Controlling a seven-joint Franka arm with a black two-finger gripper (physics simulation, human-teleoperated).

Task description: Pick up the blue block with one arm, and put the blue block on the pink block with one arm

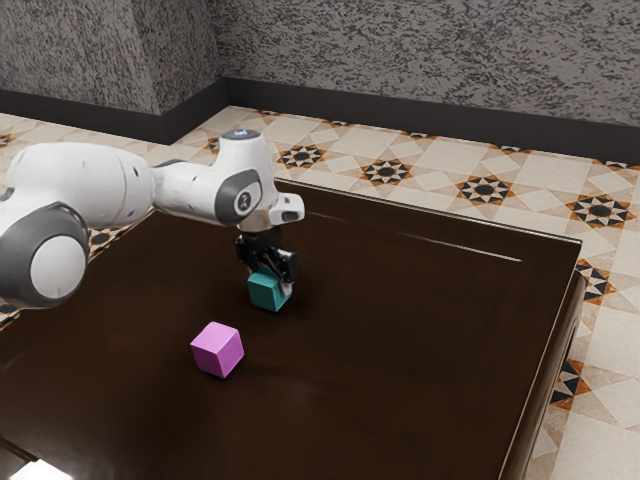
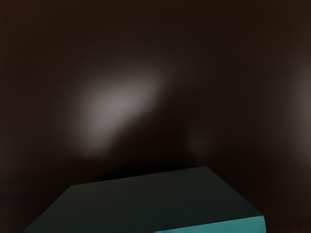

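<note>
Exterior view: black tool (image 1: 270,277) clamps teal-blue cube (image 1: 263,294); pink cube (image 1: 218,349) apart on dark glossy table (image 1: 420,330).

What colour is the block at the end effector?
The block is teal, blue-green rather than pure blue; the exterior view shows it best.

So the blue block (image 1: 263,292) is really more of a teal cube, and it sits out in the middle of the dark table with one corner edge facing the camera. The gripper (image 1: 268,272) pinches its upper part from two sides. Can't tell if it's resting on the tabletop or hanging just off it. In the wrist view it's (image 2: 146,204) the dark teal slab right under the hand. The pink block (image 1: 218,349) is a plain magenta cube, flat on the table, near the blue one but not touching, closer to the camera and toward the exterior view's left.
</note>
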